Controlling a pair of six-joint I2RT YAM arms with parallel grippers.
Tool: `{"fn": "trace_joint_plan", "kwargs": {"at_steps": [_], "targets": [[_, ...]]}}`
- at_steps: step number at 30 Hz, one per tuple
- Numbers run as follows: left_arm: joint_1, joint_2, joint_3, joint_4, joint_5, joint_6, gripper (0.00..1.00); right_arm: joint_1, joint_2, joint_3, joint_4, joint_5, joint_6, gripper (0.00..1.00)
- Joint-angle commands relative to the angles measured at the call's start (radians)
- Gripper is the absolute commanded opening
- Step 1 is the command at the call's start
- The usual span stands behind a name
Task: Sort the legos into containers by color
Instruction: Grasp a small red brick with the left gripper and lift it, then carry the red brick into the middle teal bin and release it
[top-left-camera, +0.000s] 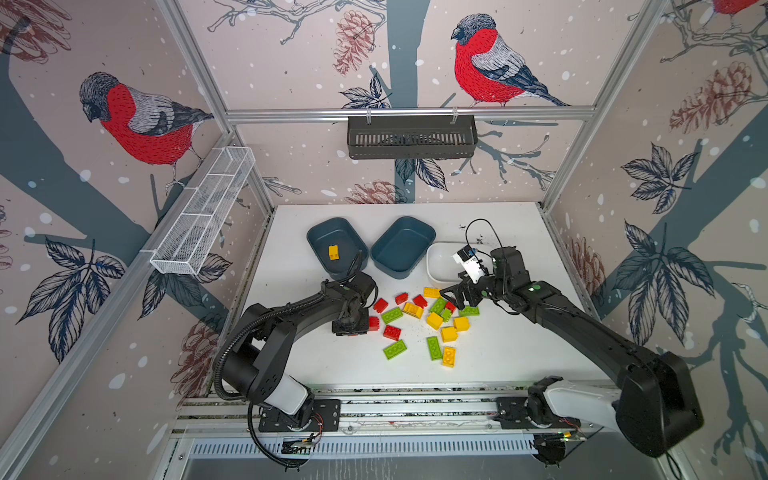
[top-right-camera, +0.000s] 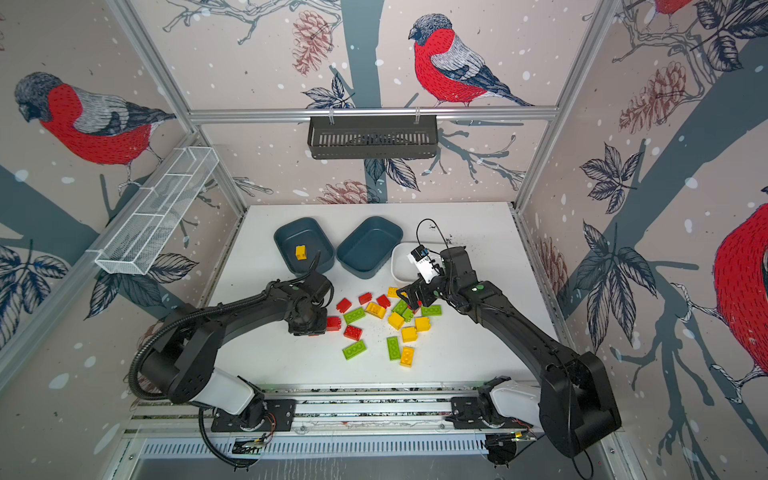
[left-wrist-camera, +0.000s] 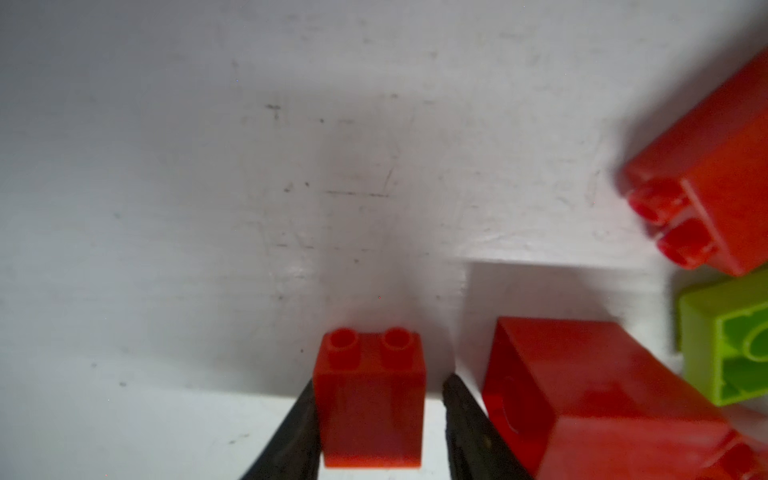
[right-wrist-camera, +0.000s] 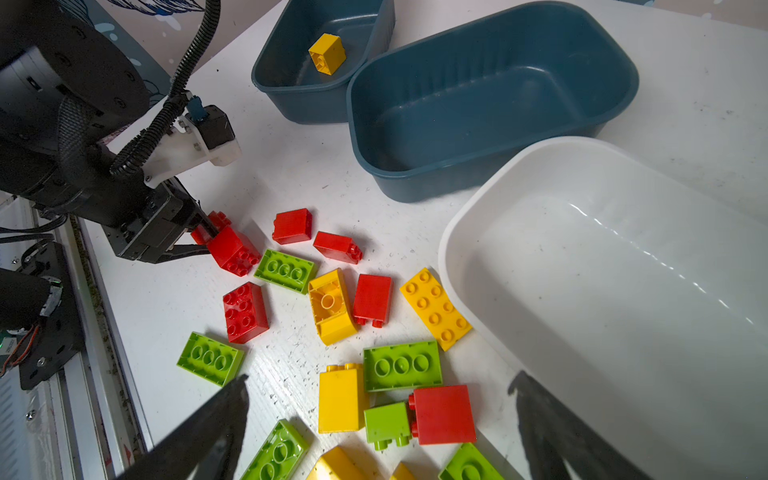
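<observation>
Red, yellow and lime green legos (top-left-camera: 434, 320) lie scattered mid-table in both top views. Behind them stand three containers: a teal tub (top-left-camera: 311, 241) holding one yellow brick (top-left-camera: 333, 252), an empty teal tub (top-left-camera: 402, 245) and an empty white tub (top-left-camera: 438, 262). My left gripper (left-wrist-camera: 380, 380) is down at the pile's left edge, straddling a small red brick (left-wrist-camera: 370, 399). One finger touches it and the other stands a sliver off. A larger red brick (left-wrist-camera: 582, 395) lies beside it. My right gripper (right-wrist-camera: 380, 378) hangs wide open over the pile's right side, next to the white tub (right-wrist-camera: 602, 291).
A black slotted basket (top-left-camera: 411, 137) hangs on the back rail. A white wire-mesh rack (top-left-camera: 203, 212) runs along the left wall. The arms' base rail (top-left-camera: 395, 407) lines the table's front edge. Bare table lies in front of the pile.
</observation>
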Motion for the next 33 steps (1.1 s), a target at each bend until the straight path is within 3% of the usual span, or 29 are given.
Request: {"fn": "trace_joint_plan", "kwargs": {"at_steps": [1,8,16,24,31,33], "targets": [[0.002,0.01,-0.003,-0.017,-0.07,0.001,0.39,-0.001,0.007,0.01,0.013,-0.002,-0.016,1.0],[0.005,-0.021,0.058,-0.079,-0.087,0.018,0.35,-0.003,0.013,0.023,0.02,-0.02,-0.006,0.99],[0.028,0.029,0.405,-0.17,-0.081,0.086,0.35,-0.033,0.015,0.066,0.06,-0.059,0.041,0.99],[0.036,0.337,0.835,-0.095,0.0,0.166,0.35,-0.11,0.015,0.099,0.135,-0.15,0.117,0.99],[0.035,0.625,1.117,-0.078,0.02,0.173,0.35,-0.137,0.014,0.103,0.128,-0.168,0.12,0.99],[0.035,0.695,1.194,-0.099,0.003,0.178,0.4,-0.139,0.017,0.103,0.127,-0.168,0.12,1.0]]}}
